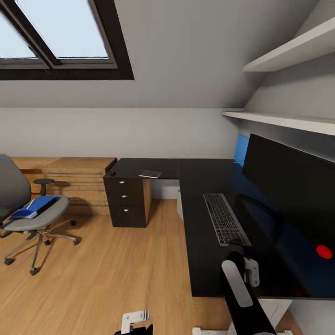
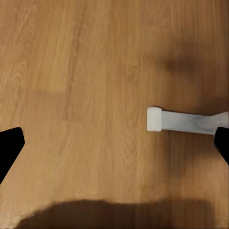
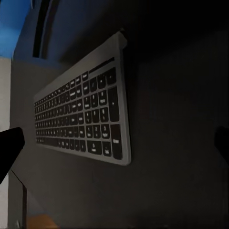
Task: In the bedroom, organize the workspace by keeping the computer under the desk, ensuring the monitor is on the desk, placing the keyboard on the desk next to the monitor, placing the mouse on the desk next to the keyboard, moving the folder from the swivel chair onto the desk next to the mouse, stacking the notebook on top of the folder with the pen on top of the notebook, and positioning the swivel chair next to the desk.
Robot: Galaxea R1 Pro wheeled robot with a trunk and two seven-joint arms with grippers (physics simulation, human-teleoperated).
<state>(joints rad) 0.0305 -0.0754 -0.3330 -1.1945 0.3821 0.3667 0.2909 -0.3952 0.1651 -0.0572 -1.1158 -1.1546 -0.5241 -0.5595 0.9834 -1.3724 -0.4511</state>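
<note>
Sloped attic walls and a skylight frame a bedroom with a light wood floor (image 1: 116, 270), where the black L-shaped desk (image 1: 204, 260) fills the right side. On it the keyboard (image 1: 225, 218) lies flat just in front of the wide black monitor (image 1: 288, 186) (its red dot glowing low at one corner). The right gripper (image 1: 251, 270) hovers over the desk's near end, just short of the keyboard's near edge; in the right wrist view its dark fingertips (image 3: 9, 148) stand wide apart with the keyboard (image 3: 86, 114) between and beyond them. A small dark mouse (image 1: 112, 173) and the notebook (image 1: 150, 174) rest on the desk's far wing. Well apart, the blue folder (image 1: 35, 206) sits on the swivel chair (image 1: 28, 218), itself cut off at the picture's edge. The left gripper (image 1: 135, 321) hangs low over the floor, fingers (image 2: 9, 148) spread, holding nothing.
</note>
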